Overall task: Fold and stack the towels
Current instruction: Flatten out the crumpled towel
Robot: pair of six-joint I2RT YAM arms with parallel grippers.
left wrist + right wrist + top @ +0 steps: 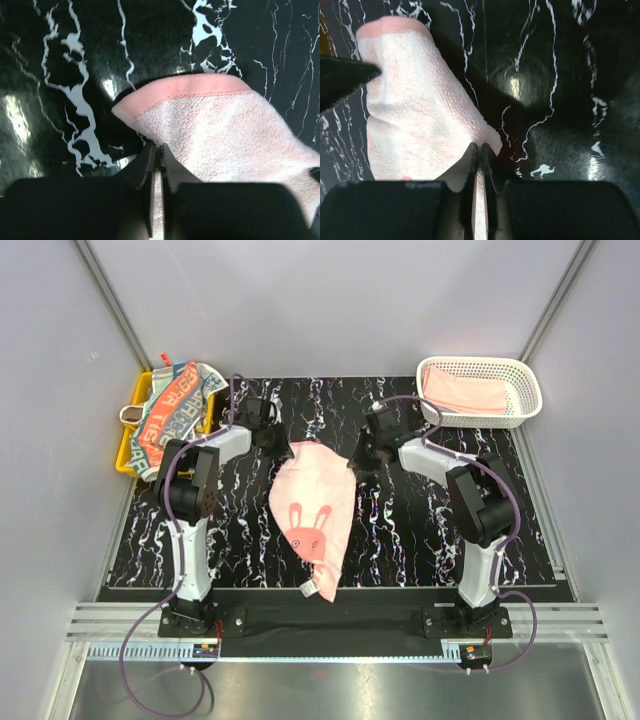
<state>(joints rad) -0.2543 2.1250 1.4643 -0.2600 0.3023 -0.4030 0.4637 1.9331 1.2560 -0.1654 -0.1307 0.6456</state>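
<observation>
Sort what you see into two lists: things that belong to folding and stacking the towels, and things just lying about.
Part of the job:
bunny towel, pinched by the left gripper and right gripper
lettered towel, on the tray
pink towel, in the basket
tray
basket

Just lying about:
table

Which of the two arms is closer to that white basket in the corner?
Right. The right arm sits just below and left of the white basket in the top view; the left arm is across the table, by the yellow tray.
</observation>
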